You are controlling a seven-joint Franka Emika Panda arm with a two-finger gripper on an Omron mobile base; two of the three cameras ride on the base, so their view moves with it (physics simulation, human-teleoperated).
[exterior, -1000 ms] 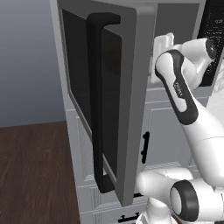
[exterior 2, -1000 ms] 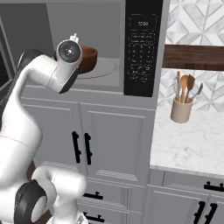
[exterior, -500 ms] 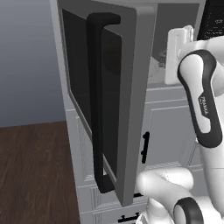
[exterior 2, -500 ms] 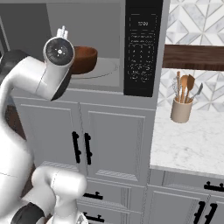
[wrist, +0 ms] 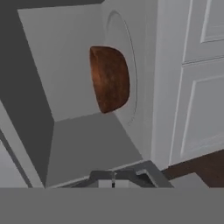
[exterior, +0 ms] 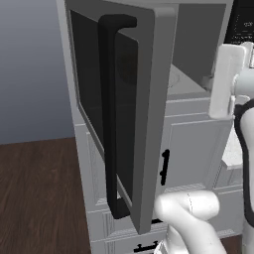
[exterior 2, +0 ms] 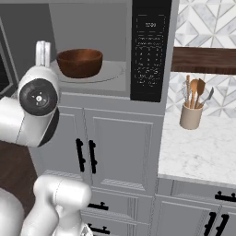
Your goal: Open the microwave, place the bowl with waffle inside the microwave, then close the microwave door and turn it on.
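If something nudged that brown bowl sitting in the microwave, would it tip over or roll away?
Probably neither. The bowl looks wide and low and sits upright on the round turntable, so a nudge would likely slide it, not tip it. Its smooth finish suggests something stiff, maybe a bit slippery. Weight can't be judged.

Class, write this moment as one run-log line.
bowl: inside microwave, on turntable | microwave door: open | gripper: jaws shut, empty, outside cavity | left: close door, start
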